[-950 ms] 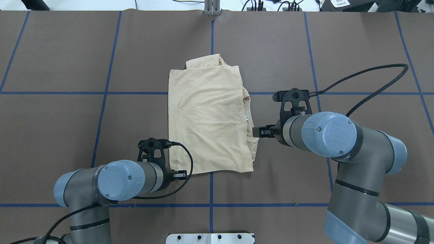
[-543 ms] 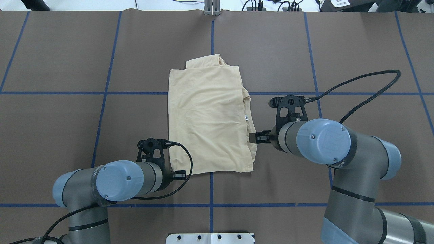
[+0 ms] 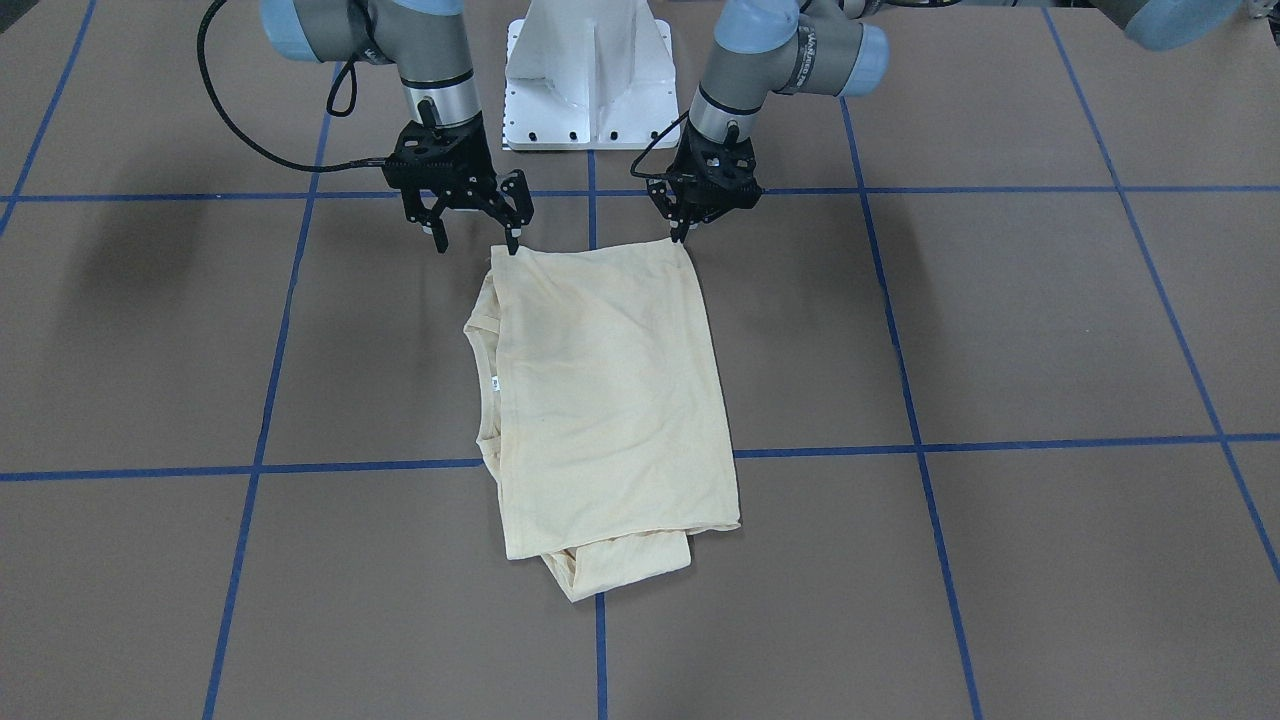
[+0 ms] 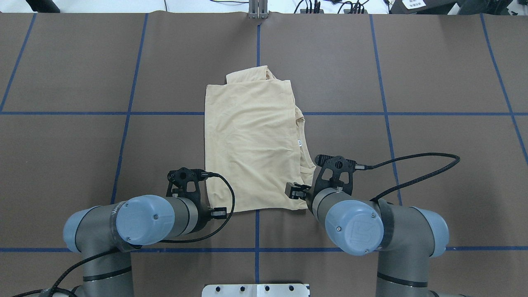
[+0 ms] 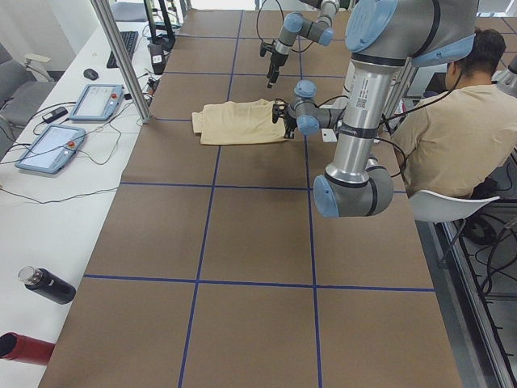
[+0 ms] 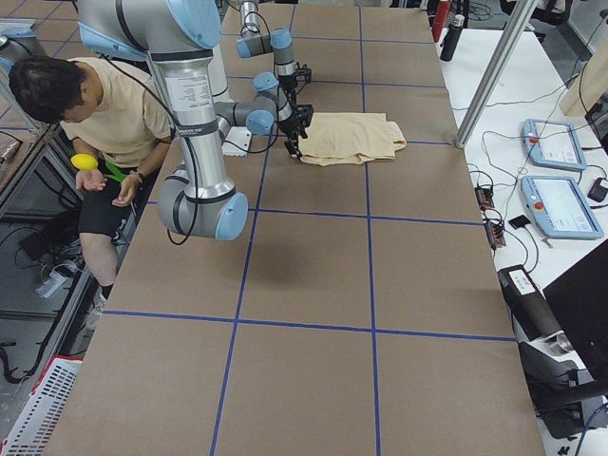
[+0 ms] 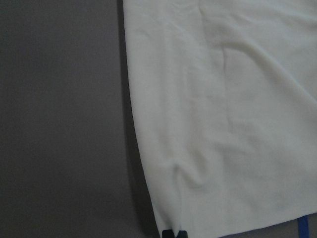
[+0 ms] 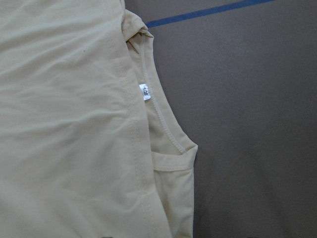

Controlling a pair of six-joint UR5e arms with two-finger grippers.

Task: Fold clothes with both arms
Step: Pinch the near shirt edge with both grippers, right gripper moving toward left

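Plainly, the left gripper (image 3: 684,232) had its two fingers drawn close together on the hem corner of the shirt (image 4: 251,144), at 7 o'clock of the cloth in the overhead view. Its wrist camera showed the dark fingertips (image 7: 173,233) on that edge, with a small pucker in the knit just above them. The right gripper (image 3: 475,238) stood spread wide and held nothing. One fingertip (image 3: 512,243) was at the shirt's 5 o'clock corner, and the other was off the cloth, over the bare table (image 4: 433,62).

The shirt lay flat at the middle of the table, folded into a tall rectangle with a plain cream face up. Its neck opening and small white neck label (image 8: 144,91) ran along the 3 o'clock edge. A folded sleeve end (image 4: 251,74) stuck out at 12 o'clock. A blue tape line (image 4: 82,113) crossed under the upper part of the shirt. The white pedestal (image 3: 590,80) stood at the table's 6 o'clock edge, between the two arms. An operator (image 5: 452,137) sat behind it.
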